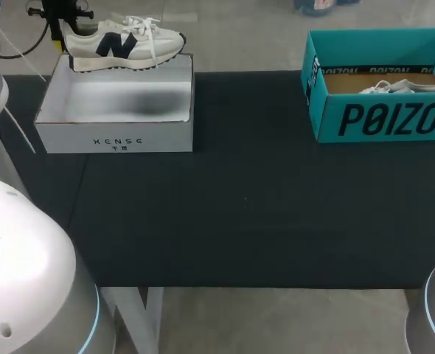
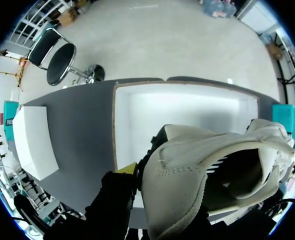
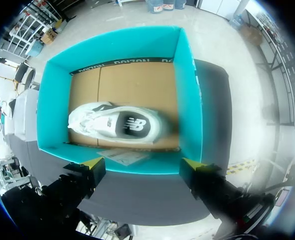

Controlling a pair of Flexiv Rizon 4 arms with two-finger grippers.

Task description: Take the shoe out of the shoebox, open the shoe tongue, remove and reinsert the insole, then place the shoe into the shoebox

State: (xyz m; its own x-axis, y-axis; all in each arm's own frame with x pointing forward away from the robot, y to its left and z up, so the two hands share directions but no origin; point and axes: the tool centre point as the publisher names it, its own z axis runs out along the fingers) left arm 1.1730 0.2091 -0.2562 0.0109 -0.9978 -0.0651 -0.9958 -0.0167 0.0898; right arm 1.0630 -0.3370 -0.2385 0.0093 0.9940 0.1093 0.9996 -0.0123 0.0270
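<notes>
The left pincer (image 1: pixel 60 38) grasped the white shoe (image 1: pixel 122 44) by its heel, over the far rim of the white shoebox (image 1: pixel 114 138). Well to the right of that shoebox, the right pincer (image 3: pixel 142 167) hung released above a teal box (image 3: pixel 185 95) holding another shoe (image 3: pixel 117 124).

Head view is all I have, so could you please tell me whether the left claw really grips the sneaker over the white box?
Observer: Yes. In the left wrist view the sneaker hangs heel-first from the left claw, one yellow tip against its heel, well above the white box.
Operator: Thank you. Is the right claw holding anything?
Observer: No. The right claw is open above the teal box, touching nothing.
Operator: What lies in that box?
Observer: A second white sneaker stands sole down, its insole showing.
</notes>
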